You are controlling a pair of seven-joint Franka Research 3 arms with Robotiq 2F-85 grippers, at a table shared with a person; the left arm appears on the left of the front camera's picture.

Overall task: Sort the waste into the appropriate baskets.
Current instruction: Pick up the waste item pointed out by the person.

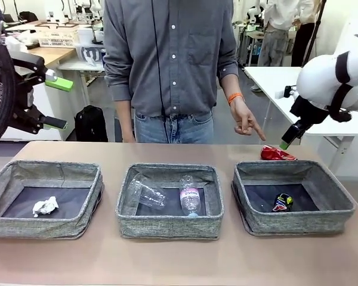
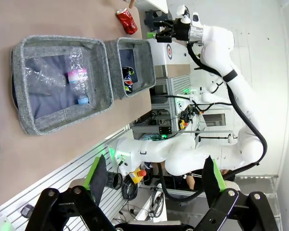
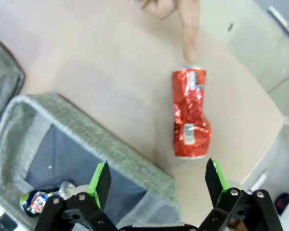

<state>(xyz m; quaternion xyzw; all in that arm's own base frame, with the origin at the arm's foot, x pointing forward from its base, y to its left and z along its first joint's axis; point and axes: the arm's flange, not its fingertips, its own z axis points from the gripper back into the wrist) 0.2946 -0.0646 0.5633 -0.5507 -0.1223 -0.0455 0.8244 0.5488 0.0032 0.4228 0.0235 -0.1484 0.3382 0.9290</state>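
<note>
black backpack point(image 1: 90, 123) on floor | white basket point(image 1: 58, 37) on desk

We see three low bins of rough grey woven fabric point(image 1: 170, 229) with matt dark bottoms, on a smooth, matt brownish tabletop point(image 1: 185, 262). The crumpled white tissue point(image 1: 45, 206) looks soft and papery. The clear plastic cup point(image 1: 147, 193) and clear plastic bottle with pinkish label point(image 1: 190, 195) glint. The crushed red metal can point(image 3: 189, 113) shines foil-like, creased; the dark drink can point(image 1: 282, 202) is glossy.
</note>
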